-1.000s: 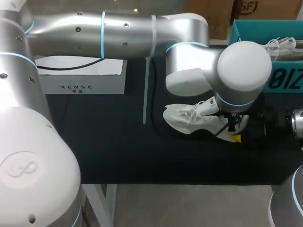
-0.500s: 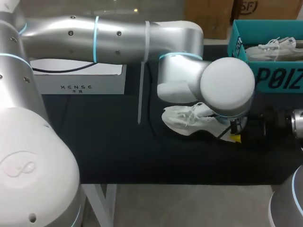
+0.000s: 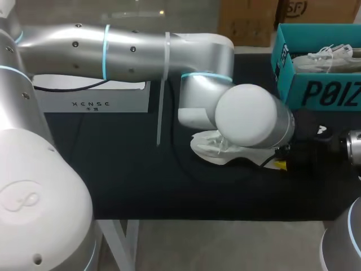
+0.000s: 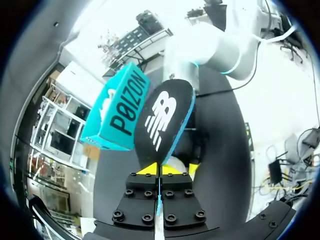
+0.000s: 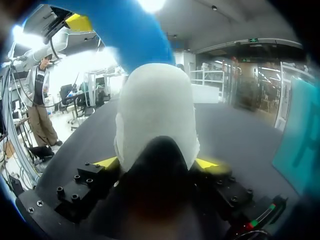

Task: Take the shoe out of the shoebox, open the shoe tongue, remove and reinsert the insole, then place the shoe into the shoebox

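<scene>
The white shoe (image 3: 206,149) lay lengthwise across the table (image 3: 130,180), toe toward the left arm's side, heel clamped in the right hand (image 5: 157,162). The left hand (image 4: 167,170) pinched the black insole (image 4: 162,120) by one end, its length pointing out beyond the fingers, toward the teal shoebox (image 3: 316,93).

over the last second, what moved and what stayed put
The left arm swung its wrist toward the head view's left, now hiding most of the shoe and uncovering the front of the shoebox. The shoe, the shoebox and the second shoe inside it stayed put. Now the left claw is shut on the insole, the right claw on the shoe.
</scene>
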Controlling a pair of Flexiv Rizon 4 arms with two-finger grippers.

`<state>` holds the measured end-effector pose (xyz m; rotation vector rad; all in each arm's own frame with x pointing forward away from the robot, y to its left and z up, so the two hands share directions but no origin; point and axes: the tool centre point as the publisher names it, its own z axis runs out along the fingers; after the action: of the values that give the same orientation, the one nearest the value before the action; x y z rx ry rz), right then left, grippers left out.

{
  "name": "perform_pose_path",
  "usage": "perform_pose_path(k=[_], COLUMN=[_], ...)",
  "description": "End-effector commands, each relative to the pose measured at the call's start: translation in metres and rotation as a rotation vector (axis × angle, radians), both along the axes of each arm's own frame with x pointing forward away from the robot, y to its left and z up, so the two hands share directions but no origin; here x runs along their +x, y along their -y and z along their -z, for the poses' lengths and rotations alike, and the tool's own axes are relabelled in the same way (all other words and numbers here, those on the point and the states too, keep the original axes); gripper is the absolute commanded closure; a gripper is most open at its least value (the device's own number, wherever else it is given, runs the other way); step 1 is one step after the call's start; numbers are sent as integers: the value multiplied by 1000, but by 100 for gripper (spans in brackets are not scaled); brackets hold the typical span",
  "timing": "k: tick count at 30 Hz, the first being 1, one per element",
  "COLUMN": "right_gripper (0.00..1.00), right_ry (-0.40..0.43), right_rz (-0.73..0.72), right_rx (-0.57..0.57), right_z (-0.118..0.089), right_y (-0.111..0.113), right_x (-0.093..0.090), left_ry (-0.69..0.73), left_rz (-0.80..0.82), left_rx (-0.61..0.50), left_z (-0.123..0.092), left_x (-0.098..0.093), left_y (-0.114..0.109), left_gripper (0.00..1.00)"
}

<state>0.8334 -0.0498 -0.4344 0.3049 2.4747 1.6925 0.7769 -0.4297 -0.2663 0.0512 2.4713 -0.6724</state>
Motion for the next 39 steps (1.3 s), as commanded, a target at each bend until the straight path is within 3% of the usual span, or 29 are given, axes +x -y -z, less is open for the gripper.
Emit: perform_pose_path(k=[1, 7, 11, 16, 22, 26, 36, 39], right_gripper=[100, 100, 100, 100, 100, 100, 100, 100], right_ry=[-2, -2, -2, -2, -2, -2, -2, -2], right_rz=[1, 1, 1, 1, 1, 1, 1, 1], right_rx=[-2, -2, -2, -2, -2, -2, -2, -2], right_z=[3, 3, 3, 3, 3, 3, 3, 3], right_y=[-1, -1, -1, -1, -1, -1, -1, -1], right_x=[1, 1, 1, 1, 1, 1, 1, 1], left_ry=[20, 87, 103, 1, -114, -151, -237, -281], left_rz=[32, 147, 259, 437, 499, 481, 459, 484], left_rx=[-15, -68, -108, -246, -329, -387, -489, -572], left_z=[-14, -68, -114, -156, -172, -179, -179, -179], left_x=[2, 1, -11, -27, -24, -16, -6, -5], left_y=[21, 61, 83, 88, 67, 38, -18, -32], left_gripper=[100, 100, 100, 100, 100, 100, 100, 100])
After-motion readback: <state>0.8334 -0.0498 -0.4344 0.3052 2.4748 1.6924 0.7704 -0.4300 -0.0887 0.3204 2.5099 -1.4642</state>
